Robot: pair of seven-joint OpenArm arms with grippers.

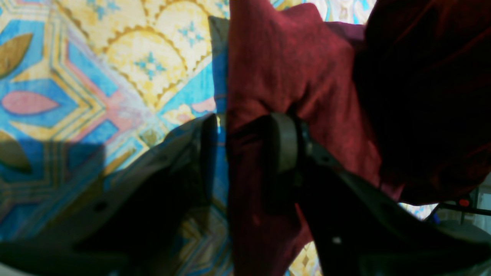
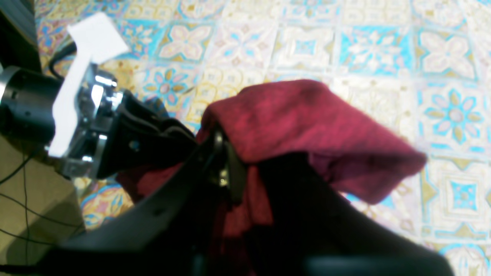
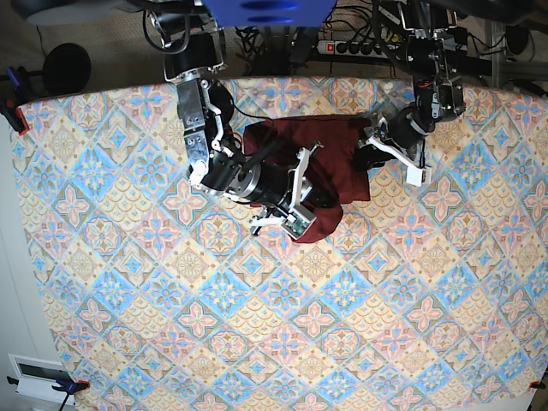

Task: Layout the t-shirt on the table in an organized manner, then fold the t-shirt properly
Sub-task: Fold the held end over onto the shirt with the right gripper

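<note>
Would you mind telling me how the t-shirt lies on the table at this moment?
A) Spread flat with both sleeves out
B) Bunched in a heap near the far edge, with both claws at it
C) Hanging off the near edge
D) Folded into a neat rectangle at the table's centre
B: the base view shows the t-shirt bunched on the table near the far edge, with the right claw and left claw at it.

We see both wrist views soft and blurred, colours oversaturated. In the left wrist view, shadow darkens the table (image 1: 57, 161) beneath the left gripper (image 1: 238, 142). The t-shirt (image 2: 307, 122) goes near-black below the right gripper (image 2: 226, 168). The base view is evenly lit and sharp.
</note>
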